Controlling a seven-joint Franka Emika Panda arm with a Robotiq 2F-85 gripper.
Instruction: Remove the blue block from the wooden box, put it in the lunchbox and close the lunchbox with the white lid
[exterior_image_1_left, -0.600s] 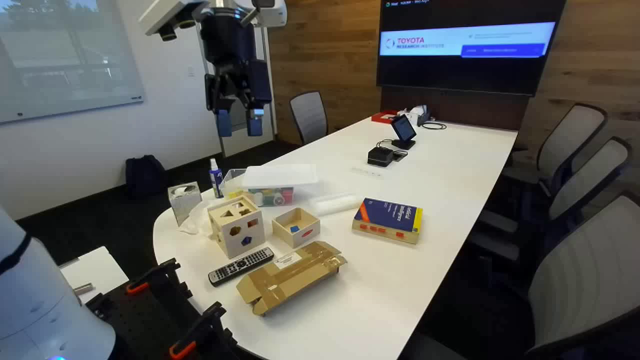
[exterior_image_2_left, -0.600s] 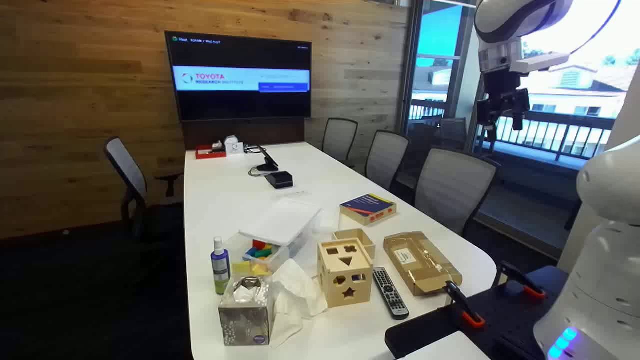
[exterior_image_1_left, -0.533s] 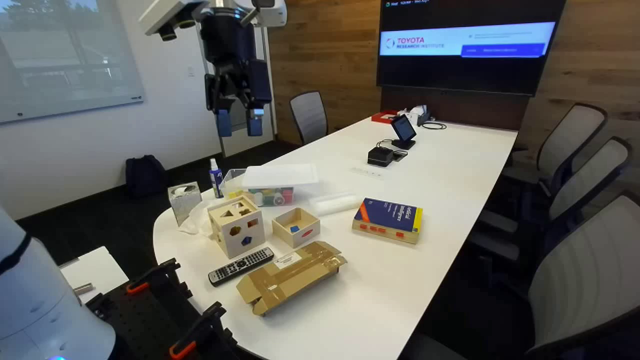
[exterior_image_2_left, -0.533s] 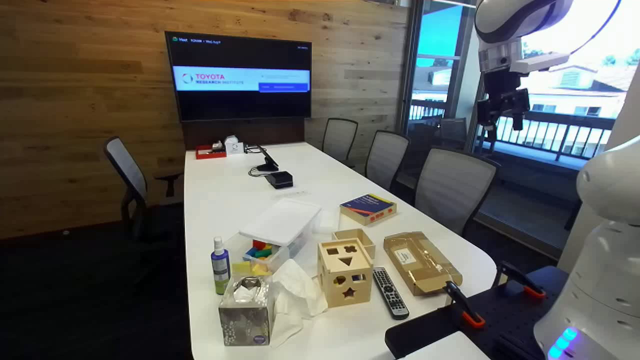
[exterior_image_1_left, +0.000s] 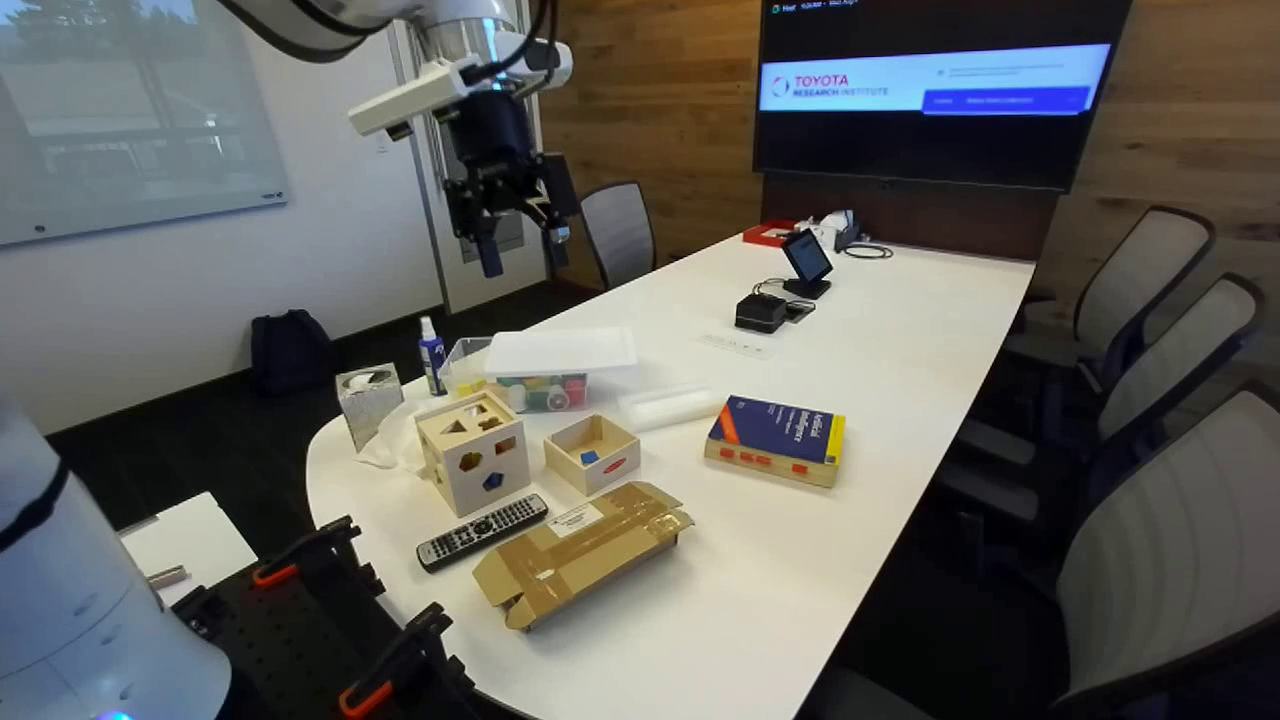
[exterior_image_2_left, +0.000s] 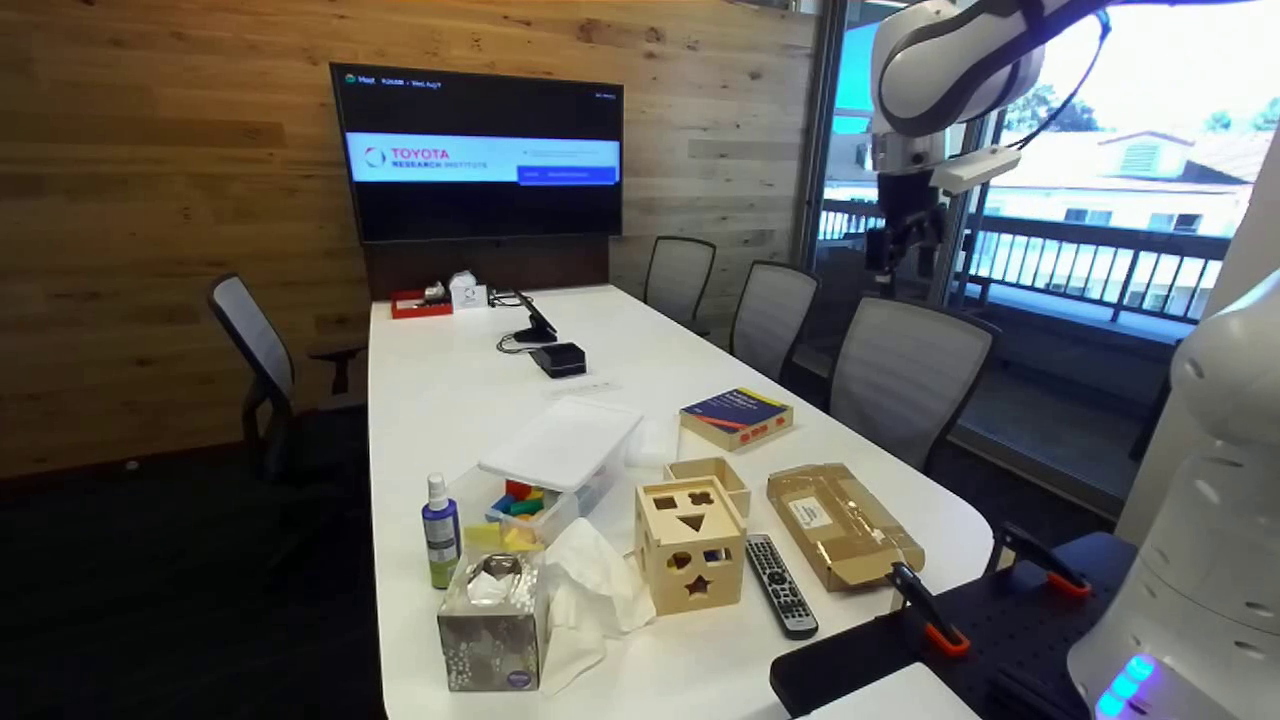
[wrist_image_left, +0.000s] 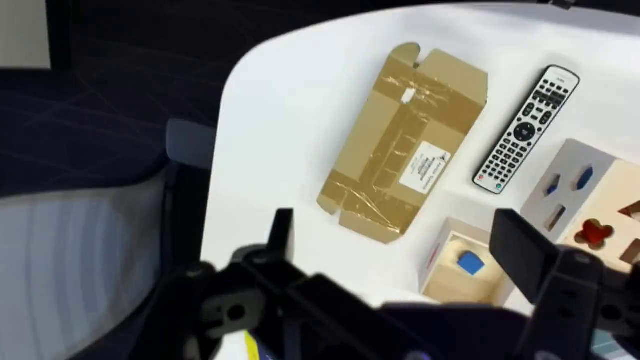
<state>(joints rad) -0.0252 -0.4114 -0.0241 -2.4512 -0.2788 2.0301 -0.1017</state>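
"Since nothing on the table (exterior_image_1_left: 740, 560) has budged, what's different?"

"Only the arm (exterior_image_2_left: 930, 90). It has reached farther out, carrying the gripper (wrist_image_left: 395, 220) with it. That's released: jaws spread wide, nothing between them."

"And the blue block (wrist_image_left: 471, 263)?"

"Lying on the floor of the small open wooden box (exterior_image_1_left: 568, 468), well below the gripper. I take that for the box they mean. Mind you, blue also shows through holes in the shape-sorter cube (exterior_image_1_left: 465, 483) just beside it, and I can't tell what that is."

"So no pick yet?"

"No. I'd call this the approach, with the whole job still ahead. Reaching out looks like lining up, yet the wrist view puts the block off to one side of the gap, so I'd expect a shift across before going down. Those walls could catch a jaw in so tight a space."

"Which is the lunchbox (exterior_image_2_left: 600, 487)?"

"That clear tub, I think, with coloured blocks (exterior_image_2_left: 522, 500) inside. Its white lid (exterior_image_2_left: 562, 442) lies askew on top, leaving one end uncovered. The block could go in by that end, or the lid may have to come off first. Either way, closing it squarely would be the last step, not yet begun."
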